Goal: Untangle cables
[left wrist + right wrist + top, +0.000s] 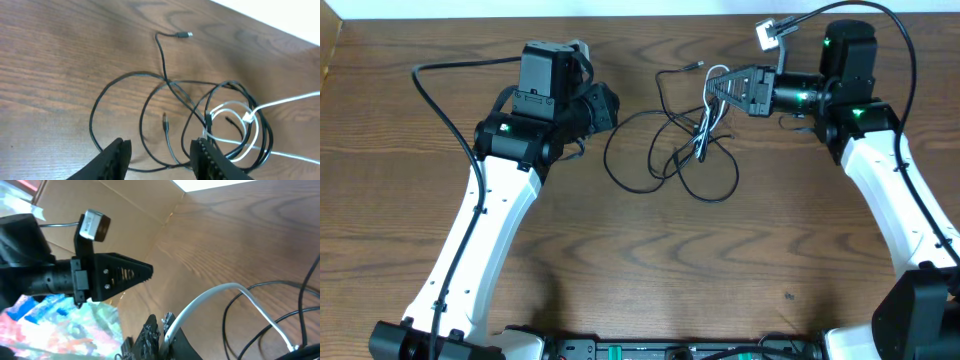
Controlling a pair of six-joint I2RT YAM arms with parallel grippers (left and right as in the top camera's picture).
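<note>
A short white cable [710,112] lies tangled with long black cables [715,200] on the wooden table [640,270], mid-back. My right gripper [712,90] is shut on the white cable's upper loop and holds it just above the tangle; in the right wrist view the white cord [215,292] runs out of the closed jaws [162,325]. My left gripper [610,105] is open and empty, left of the tangle. In the left wrist view its jaws [160,155] hover over black loops [92,122], with the white cable [240,107] to the right.
A black cable's free plug end [695,66] lies toward the back edge and also shows in the left wrist view [185,34]. The right arm's wrist camera sits on a bracket above the gripper. The left arm [100,275] shows in the right wrist view.
</note>
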